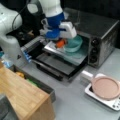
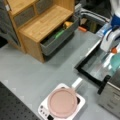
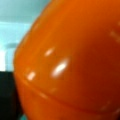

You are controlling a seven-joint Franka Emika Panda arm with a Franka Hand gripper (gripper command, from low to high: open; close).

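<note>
Apparently glossy orange object (image 3: 72, 62), rounded.

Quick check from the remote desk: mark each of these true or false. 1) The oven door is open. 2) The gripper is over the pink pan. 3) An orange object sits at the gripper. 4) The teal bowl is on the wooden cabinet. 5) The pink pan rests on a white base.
1) True: the oven door lies folded down in front of the toaster oven.
2) False: the gripper is at the oven tray, far from the pink pan.
3) True: an orange object is right at the gripper and fills the wrist view.
4) False: the teal bowl sits on the oven tray, not on the wooden cabinet.
5) True: it rests on a white base.
</note>
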